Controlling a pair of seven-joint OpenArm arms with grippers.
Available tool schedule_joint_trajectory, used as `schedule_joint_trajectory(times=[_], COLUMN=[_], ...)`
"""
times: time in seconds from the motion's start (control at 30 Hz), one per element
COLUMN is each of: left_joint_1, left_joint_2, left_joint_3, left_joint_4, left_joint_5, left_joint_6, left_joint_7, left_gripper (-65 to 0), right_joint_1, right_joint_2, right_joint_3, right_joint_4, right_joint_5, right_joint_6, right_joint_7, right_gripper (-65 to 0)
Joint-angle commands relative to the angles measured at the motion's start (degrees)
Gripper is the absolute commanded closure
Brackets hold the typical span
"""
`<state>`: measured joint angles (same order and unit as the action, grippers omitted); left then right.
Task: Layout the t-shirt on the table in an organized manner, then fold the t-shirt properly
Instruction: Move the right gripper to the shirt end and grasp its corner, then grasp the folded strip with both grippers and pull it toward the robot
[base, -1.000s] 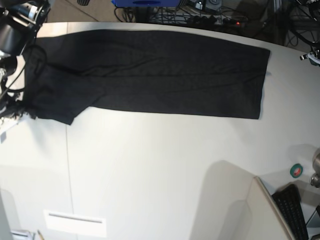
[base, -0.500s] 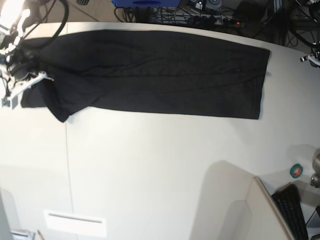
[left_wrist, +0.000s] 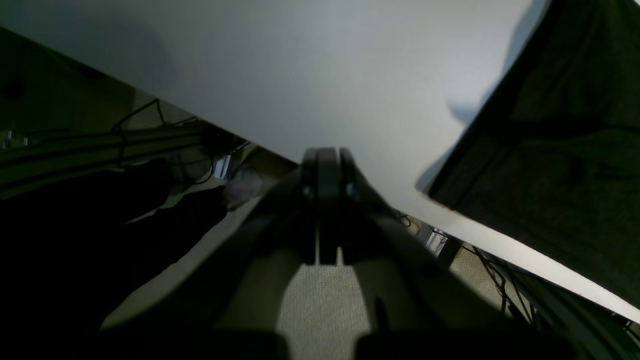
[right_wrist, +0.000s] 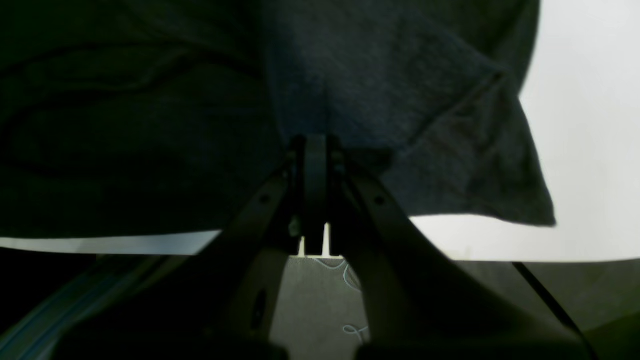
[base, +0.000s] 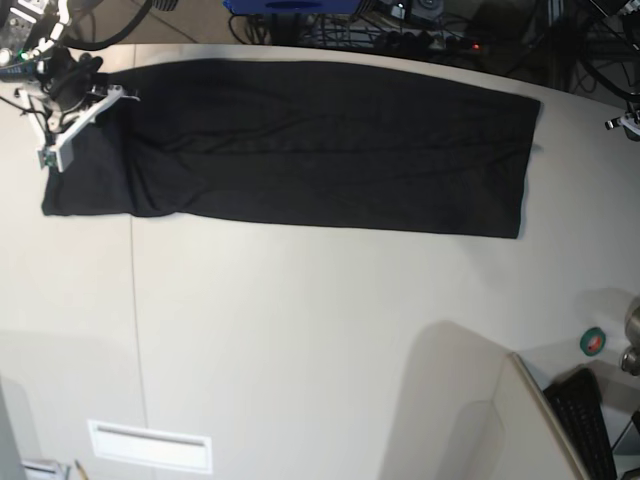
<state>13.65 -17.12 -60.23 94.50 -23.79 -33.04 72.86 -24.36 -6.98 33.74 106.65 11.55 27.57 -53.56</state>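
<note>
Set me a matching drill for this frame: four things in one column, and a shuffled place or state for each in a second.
Things:
1. t-shirt
2. right gripper
3. left gripper
4. vent panel

Places or states:
A. jaws shut, nothing between them, beyond the table edge
B. recessed in the tabletop near the front
C. spread as a long black band along the far side
D. jaws shut at the folded sleeve end

Pairs: 1-C, 2-D, 3-A, 4-B
</note>
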Motion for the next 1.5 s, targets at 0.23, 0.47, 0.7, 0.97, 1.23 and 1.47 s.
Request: schedule_joint_trajectory(times=[0.23,0.47,0.7,0.97,1.23,1.47], left_joint_1=[0.46,0.20,0.46,-0.16,-8.24,-17.56], left_joint_2=[-1.03,-0.85,3.54,8.73,6.88,4.42], left_joint_3=[6.47,7.61,14.82,23.88,34.16,39.61], left_joint_4=[1.28,1.37,1.81,-2.06,-19.91,-28.26], left_joint_5=[-0.16,-0.52,-0.16,-0.08,-0.08,-0.08], left_joint_6=[-0.06,-0.06,-0.06,0.03,7.76,8.11], left_joint_7=[-0.64,-0.64,-7.76,-16.73,-23.76,-23.76], left_gripper=[0.0,0.0,0.0,0.0,0.0,0.0], right_joint_1=[-0.12,-0.04,0.14,7.08,14.12,21.85], right_joint_2=[0.17,0.52,0.79,5.71,7.91,11.42], right_joint_3=[0.07,0.51,0.51,0.68,0.51,0.59], right_joint_4=[0.73,2.32,1.00,-14.74,-27.49,-38.74], right_joint_5=[0.27,0.27,0.01,0.01,-0.08,-0.08], right_joint_6=[1.13,1.13,0.78,0.69,-2.74,-2.91], right_joint_7=[-2.75,-4.59,11.49,13.52,15.80,16.77], right_gripper=[0.0,-11.3,-14.6,0.0,0.0,0.0])
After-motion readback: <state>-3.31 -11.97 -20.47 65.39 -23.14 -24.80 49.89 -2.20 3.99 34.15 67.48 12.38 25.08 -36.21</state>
